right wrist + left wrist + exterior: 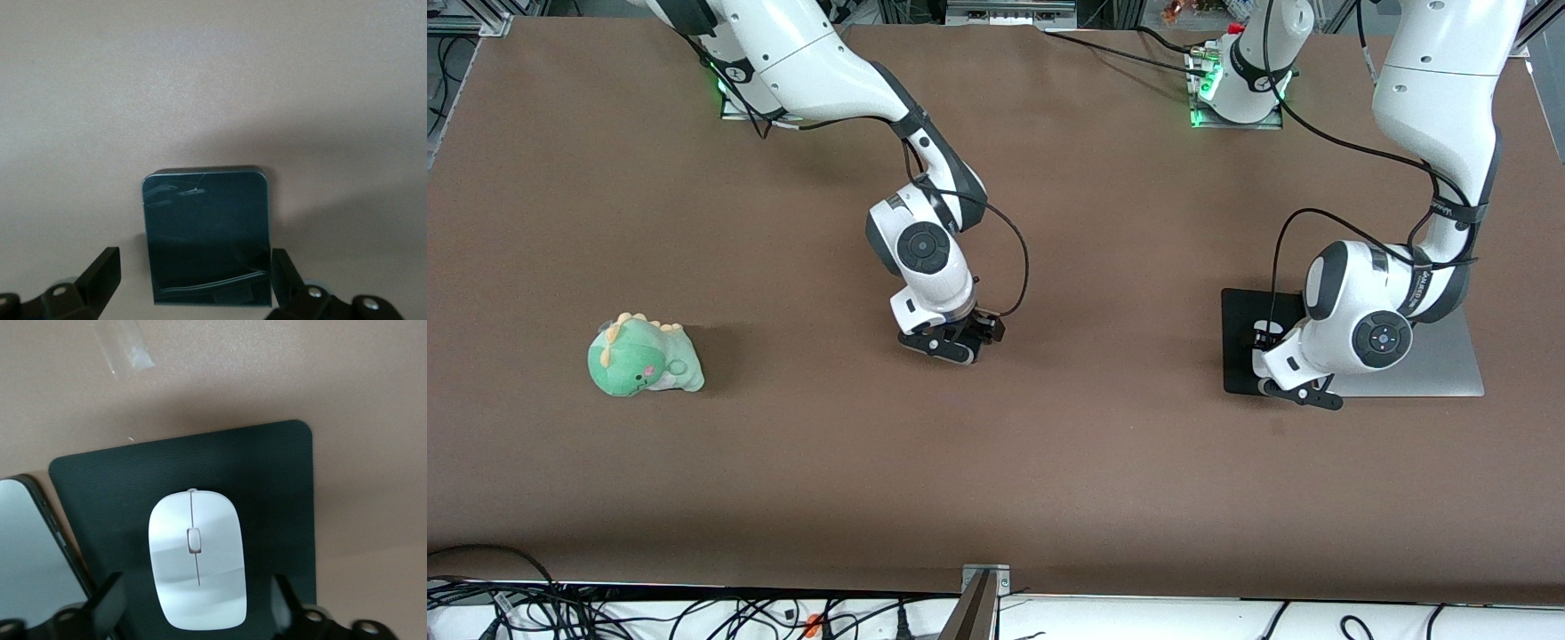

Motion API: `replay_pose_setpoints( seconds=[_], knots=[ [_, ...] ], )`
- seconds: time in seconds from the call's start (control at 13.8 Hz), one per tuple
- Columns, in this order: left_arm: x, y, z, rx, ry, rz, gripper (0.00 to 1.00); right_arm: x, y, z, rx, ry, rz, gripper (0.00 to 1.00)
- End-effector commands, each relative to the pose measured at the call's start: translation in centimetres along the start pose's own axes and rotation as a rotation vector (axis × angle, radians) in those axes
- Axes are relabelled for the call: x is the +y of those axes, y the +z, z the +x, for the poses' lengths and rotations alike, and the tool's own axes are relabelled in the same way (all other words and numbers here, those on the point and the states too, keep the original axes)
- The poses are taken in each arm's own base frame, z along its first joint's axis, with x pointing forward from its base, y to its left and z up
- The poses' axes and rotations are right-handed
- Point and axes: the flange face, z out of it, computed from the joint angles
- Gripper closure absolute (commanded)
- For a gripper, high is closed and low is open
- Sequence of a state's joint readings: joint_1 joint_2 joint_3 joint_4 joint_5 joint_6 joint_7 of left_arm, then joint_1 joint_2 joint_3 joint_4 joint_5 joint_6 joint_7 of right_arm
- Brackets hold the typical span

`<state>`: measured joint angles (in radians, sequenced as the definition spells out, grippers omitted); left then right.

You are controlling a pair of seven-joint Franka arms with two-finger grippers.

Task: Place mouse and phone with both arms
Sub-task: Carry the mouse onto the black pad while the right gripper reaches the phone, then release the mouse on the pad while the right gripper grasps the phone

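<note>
The white mouse [197,560] lies on the black mouse pad [267,480] toward the left arm's end of the table. My left gripper [197,587] is open, low over the pad, one finger on each side of the mouse, both apart from it. In the front view the left gripper [1282,366] partly hides the mouse over the pad [1240,347]. The black phone [207,233] lies flat on the brown table. My right gripper [195,260] is open, a finger on each side of the phone. In the front view the right gripper [959,342] hides the phone near the table's middle.
A flat silver slab [1449,369] lies beside the mouse pad, toward the left arm's end; it also shows in the left wrist view [27,547]. A green dinosaur plush [643,356] lies toward the right arm's end. A scrap of clear tape [127,350] lies near the pad.
</note>
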<state>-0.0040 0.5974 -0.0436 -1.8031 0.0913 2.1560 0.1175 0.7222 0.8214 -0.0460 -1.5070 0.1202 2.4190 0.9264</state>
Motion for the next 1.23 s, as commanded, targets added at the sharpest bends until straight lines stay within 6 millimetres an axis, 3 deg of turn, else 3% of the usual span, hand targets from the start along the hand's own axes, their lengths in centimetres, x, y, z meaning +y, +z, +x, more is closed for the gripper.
replay_pose_setpoints(
  seconds=[0.0,0.15,0.36,0.58,0.73,0.94,1.02,1.16],
  knots=[
    [0.6,-4.9,-0.7,0.017,0.027,-0.014,0.00,-0.7,0.1,-0.2,0.019,-0.010,-0.004,0.00],
    [1.4,-13.3,-0.6,0.082,0.041,0.001,0.00,-0.6,0.0,-0.1,0.025,-0.024,-0.010,0.00],
    [1.6,-23.0,-1.6,0.083,0.056,0.020,0.00,-0.4,0.7,-0.4,0.032,-0.040,-0.030,0.00],
    [1.5,-32.0,-4.9,0.102,0.031,0.025,0.00,-0.1,1.0,-0.5,0.035,-0.051,-0.043,0.00],
    [1.7,-35.4,-8.1,0.110,0.022,0.037,0.00,-0.1,1.1,-0.5,0.035,-0.049,-0.042,0.00],
    [1.9,-37.6,-13.5,0.188,-0.017,0.057,0.00,0.0,1.8,-0.5,0.034,-0.047,-0.044,0.01],
    [2.3,-37.4,-15.5,0.196,-0.048,0.062,0.00,0.1,2.1,-0.5,0.037,-0.046,-0.041,0.02],
    [2.1,-36.1,-16.7,0.166,-0.070,0.057,0.00,0.0,2.2,-0.6,0.040,-0.048,-0.036,0.06]
  ],
)
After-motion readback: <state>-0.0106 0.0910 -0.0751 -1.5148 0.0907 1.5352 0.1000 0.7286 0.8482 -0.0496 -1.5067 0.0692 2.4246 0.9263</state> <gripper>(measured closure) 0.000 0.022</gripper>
